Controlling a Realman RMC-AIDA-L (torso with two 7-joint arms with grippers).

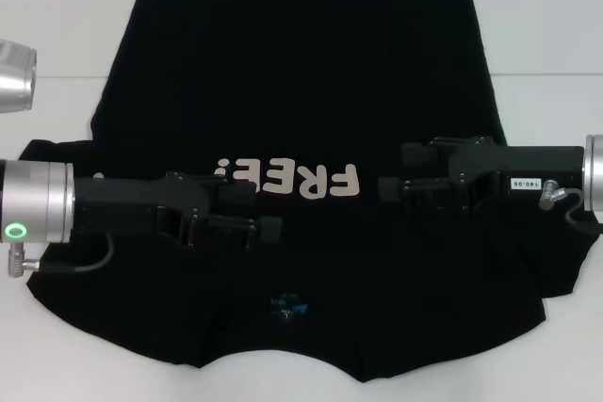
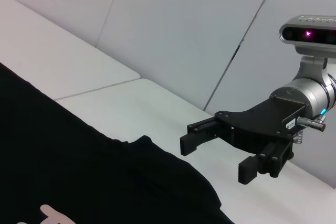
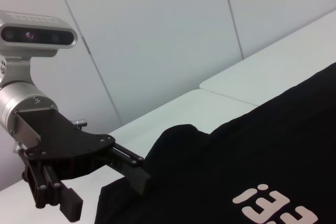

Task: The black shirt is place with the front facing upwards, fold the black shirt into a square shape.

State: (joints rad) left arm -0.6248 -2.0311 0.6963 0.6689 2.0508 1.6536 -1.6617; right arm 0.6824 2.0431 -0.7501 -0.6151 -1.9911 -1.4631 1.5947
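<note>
Both wrist cams show jaws apart over black shirt (image 1: pixel 292 91).

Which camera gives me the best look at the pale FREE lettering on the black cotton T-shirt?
The head view: most of the pale FREE lettering shows on the black cotton T-shirt, between both grippers. The right wrist view catches only some letters at its edge; the left wrist view shows only a sliver.

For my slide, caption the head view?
Both open grippers, left and right, hover over the flat black shirt.
</note>
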